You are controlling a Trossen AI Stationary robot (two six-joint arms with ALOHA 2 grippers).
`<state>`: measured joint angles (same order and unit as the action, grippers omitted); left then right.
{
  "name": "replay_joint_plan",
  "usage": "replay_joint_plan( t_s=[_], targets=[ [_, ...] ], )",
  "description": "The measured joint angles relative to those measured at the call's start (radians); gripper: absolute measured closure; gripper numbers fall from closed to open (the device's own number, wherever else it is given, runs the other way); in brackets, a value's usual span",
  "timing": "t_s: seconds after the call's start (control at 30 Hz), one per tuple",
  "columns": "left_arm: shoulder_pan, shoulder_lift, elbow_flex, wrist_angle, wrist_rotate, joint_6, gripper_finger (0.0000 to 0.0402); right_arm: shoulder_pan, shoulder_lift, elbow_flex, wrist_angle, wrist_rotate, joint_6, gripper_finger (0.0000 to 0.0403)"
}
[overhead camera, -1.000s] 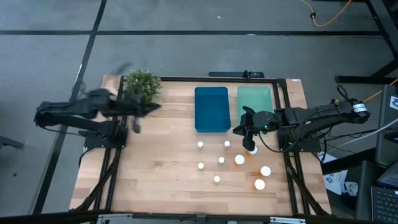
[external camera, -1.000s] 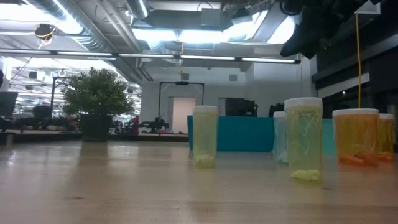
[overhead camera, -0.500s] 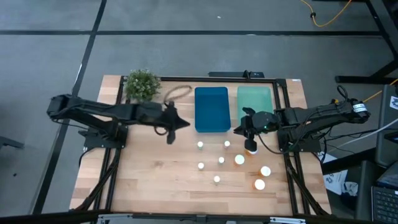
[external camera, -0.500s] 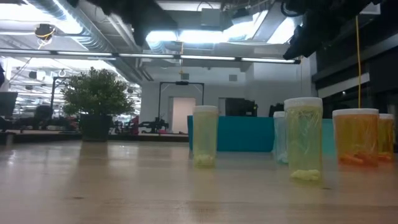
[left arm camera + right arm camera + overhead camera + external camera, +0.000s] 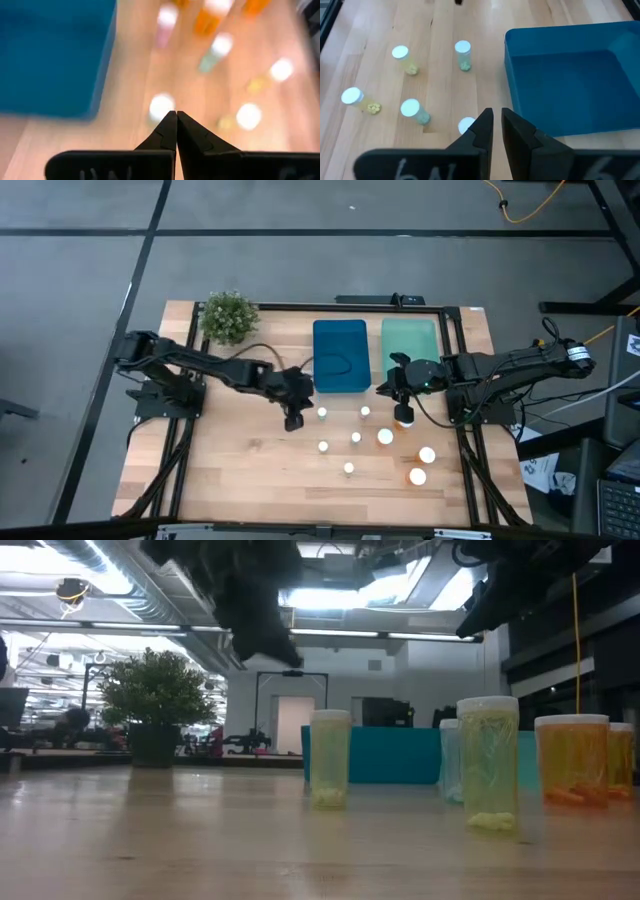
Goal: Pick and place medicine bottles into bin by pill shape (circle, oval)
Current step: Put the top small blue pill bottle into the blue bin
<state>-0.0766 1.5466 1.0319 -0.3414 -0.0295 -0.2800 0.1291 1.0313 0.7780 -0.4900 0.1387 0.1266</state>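
Note:
Several small white-capped bottles stand upright on their bases on the wooden table [image 5: 250, 480], near side of the blue bin [image 5: 340, 355] and green bin [image 5: 410, 345]. Some are pale [image 5: 356, 438] and some amber [image 5: 417, 476]; the low view shows them too [image 5: 488, 762]. My left gripper [image 5: 293, 420] is shut and empty, above the table just left of the nearest bottle [image 5: 322, 413]. That bottle's cap shows beyond the fingertips in the left wrist view [image 5: 161, 106]. My right gripper [image 5: 402, 410] hovers over an amber bottle [image 5: 405, 421], shut to a narrow slit [image 5: 496, 125] and empty.
A potted plant [image 5: 228, 317] stands at the table's far left corner. My left arm's dark cable loops above the blue bin [image 5: 338, 366]. Black frame rails run along the table's left [image 5: 180, 450] and right [image 5: 468, 460] edges. Bare wood lies at the near left.
My left arm has swung from beside the plant toward the table's right and near side. Its shut gripper now stands by the blue bin's near left corner, next to the bottles. The bottles have not moved.

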Motion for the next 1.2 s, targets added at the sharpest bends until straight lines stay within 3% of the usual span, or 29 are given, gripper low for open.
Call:
replay_joint_plan(
  t_s=[0.1,0.2,0.37,0.5,0.77,0.93,1.2],
  targets=[
    [0.002,0.062,0.114,-0.198,-0.049,0.005,0.0401,0.000,0.000,0.000,0.000,0.000,0.002,0.0360],
    [0.001,0.090,0.171,-0.273,-0.063,0.084,0.0401,0.000,0.000,0.000,0.000,0.000,0.028,0.0360],
    [-0.021,0.092,0.187,-0.270,-0.058,0.222,0.0401,0.000,-0.007,0.047,-0.066,0.005,0.030,0.0360],
    [-0.022,0.092,0.187,-0.272,-0.058,0.181,0.0390,0.001,-0.021,0.150,-0.188,0.092,0.025,0.0360],
    [-0.023,0.092,0.186,-0.254,-0.059,0.159,0.0288,0.001,-0.034,0.335,-0.400,0.286,0.052,0.0360],
    [-0.032,0.092,0.186,-0.244,-0.063,0.203,0.0250,0.001,-0.034,0.406,-0.477,0.297,0.199,0.0360],
    [-0.029,0.186,0.186,-0.241,-0.066,0.183,0.0249,0.002,-0.049,0.466,-0.584,0.281,0.257,0.0360]
  ],
)
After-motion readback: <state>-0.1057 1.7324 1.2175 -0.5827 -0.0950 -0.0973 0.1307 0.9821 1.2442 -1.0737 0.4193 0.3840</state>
